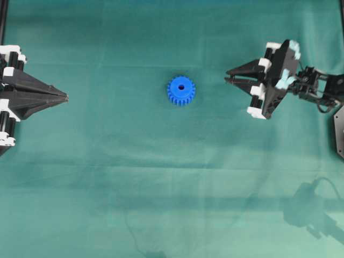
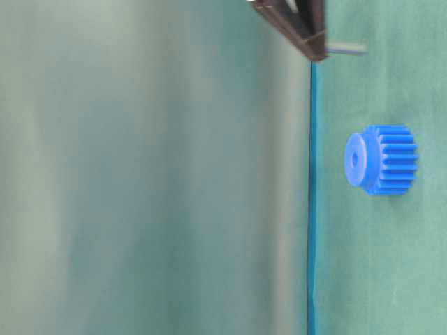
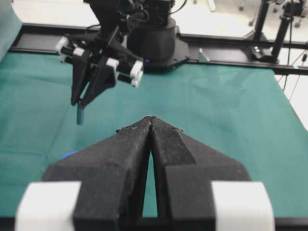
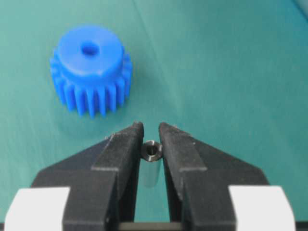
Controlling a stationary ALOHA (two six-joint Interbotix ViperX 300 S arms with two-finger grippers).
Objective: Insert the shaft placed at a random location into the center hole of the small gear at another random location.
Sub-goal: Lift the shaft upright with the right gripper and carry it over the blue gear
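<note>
Your right gripper (image 4: 150,139) is clenched on the shaft (image 4: 151,150), and the pinch sits right at the very tips of the jaws. That is your main risk: with so little of the jaw faces bearing on a smooth metal pin, it could twist or slide out if you swing hard or bump it against the hub, and judging by its size it would be awkward to pick off the green cloth (image 1: 107,177) again. In the left wrist view the shaft (image 3: 80,115) hangs below the jaw tips, near the upper left of the frame, roughly upright but perhaps a touch tilted; if it goes down tilted, it may catch on the rim of the center hole (image 4: 89,47) instead of entering. The hole looks only a little wider than the pin, so a small sideways miss could land the shaft on the hub face or nudge the small gear (image 4: 91,68), which rests loose on the cloth.

In the right wrist view the gear lies in the upper left of the frame, well apart from the jaws at lower centre, hole facing up. In the overhead view the gear (image 1: 181,90) sits at centre and the right gripper (image 1: 228,78) at upper right, with bare cloth between them. Your left gripper (image 3: 151,121) is pressed closed on nothing.
</note>
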